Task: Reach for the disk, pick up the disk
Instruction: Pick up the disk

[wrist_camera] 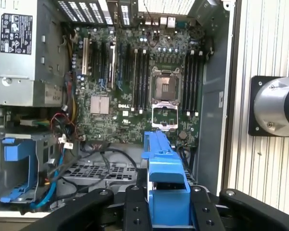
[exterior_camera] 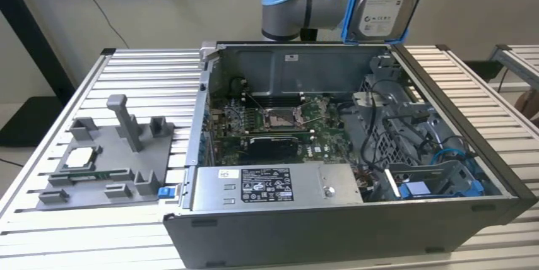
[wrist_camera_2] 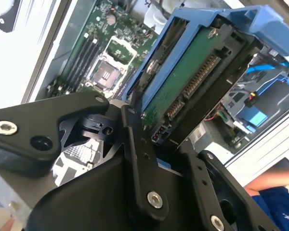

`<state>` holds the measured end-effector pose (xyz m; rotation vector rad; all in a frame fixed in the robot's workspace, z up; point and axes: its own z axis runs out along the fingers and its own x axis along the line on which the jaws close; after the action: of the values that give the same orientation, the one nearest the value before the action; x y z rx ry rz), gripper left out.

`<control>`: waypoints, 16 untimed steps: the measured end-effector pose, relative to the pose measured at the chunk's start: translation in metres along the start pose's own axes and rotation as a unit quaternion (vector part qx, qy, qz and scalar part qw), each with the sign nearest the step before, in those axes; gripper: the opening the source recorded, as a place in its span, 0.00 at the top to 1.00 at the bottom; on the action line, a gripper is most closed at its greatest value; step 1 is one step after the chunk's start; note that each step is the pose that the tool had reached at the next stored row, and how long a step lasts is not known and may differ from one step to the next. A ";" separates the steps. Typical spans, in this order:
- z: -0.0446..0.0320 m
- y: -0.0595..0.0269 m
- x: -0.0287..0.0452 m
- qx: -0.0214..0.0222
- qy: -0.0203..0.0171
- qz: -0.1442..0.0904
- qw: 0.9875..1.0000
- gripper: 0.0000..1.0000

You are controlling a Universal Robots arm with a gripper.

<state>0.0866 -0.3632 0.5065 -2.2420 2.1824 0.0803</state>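
Disk hangs upright at arm, label facing camera, above rear wall of open PC case. Case sits on slatted table. Grey fixture lies on table at exterior view's left of case.

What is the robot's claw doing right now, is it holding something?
Claw: closed on the disk, held up above the open computer case.
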 end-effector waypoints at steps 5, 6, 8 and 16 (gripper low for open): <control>-0.0002 -0.0106 0.0005 0.000 0.000 0.000 1.000 1.00; -0.0002 -0.0108 0.0005 0.000 0.000 0.000 1.000 1.00; -0.0003 -0.0108 0.0005 0.000 0.000 0.000 1.000 1.00; -0.0003 -0.0109 0.0006 0.000 0.000 0.001 1.000 1.00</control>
<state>0.0975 -0.3635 0.5065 -2.2391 2.1857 0.0803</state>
